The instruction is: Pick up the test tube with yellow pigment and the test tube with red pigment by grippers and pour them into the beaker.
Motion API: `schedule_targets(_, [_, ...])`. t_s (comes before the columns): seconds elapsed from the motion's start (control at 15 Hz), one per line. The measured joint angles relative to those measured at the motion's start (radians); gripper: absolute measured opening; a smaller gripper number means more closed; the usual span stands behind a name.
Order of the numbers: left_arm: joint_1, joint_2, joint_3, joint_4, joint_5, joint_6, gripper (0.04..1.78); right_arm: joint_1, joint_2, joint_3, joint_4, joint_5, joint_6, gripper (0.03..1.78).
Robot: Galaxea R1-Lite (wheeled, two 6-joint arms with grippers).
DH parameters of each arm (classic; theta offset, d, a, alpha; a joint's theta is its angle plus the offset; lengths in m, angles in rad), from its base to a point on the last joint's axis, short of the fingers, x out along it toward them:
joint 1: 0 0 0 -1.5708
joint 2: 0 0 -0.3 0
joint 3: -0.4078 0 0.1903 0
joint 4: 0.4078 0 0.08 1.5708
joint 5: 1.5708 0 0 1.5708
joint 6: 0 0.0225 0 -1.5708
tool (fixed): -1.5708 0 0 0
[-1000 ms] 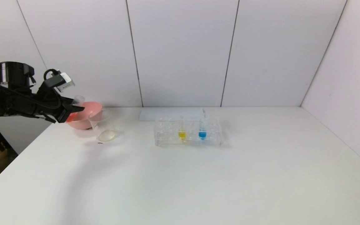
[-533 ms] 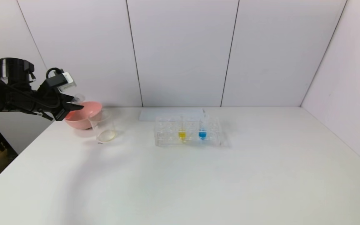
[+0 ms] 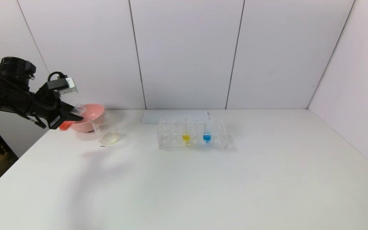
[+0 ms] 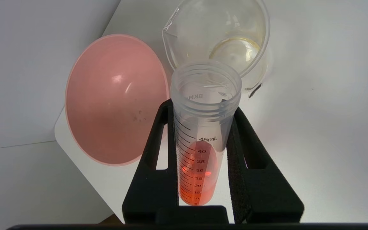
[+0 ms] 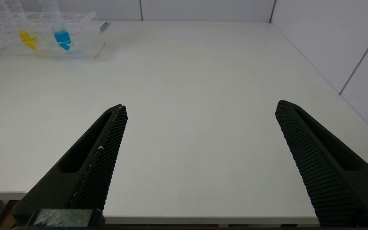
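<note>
My left gripper (image 3: 73,115) is shut on the test tube with red pigment (image 4: 203,140). It holds the tube tilted at the table's far left, mouth toward the beaker (image 3: 105,127). The red end shows in the head view (image 3: 63,126). In the left wrist view the tube's open mouth sits just short of the beaker's rim (image 4: 217,35). The red liquid is still in the tube. The test tube with yellow pigment (image 3: 186,132) stands in the clear rack (image 3: 171,135). My right gripper (image 5: 199,108) is open and empty near the table's front edge, out of the head view.
A pink bowl (image 3: 89,119) stands right behind and left of the beaker, close to my left gripper. A blue-bottomed tube (image 3: 206,132) stands beside the yellow one in the rack. A flat grey sheet (image 3: 158,116) lies behind the rack. Walls close the back and right.
My left gripper has drawn back a little to the left and tilted, so the tube's red end now hangs lower and its mouth points toward the beaker.
</note>
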Motion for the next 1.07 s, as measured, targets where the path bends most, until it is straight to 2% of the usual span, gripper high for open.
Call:
schedule_targets(0.27, [-0.003,0.0,-0.034,0.078,0.002,0.011,0.45,0.0,0.0,0.0,0.0,0.0,0.0,1.7])
schedule_targets(1.07, [-0.013,0.011,-0.056,0.087,0.005,0.021,0.45,0.0,0.0,0.0,0.0,0.0,0.0,1.7])
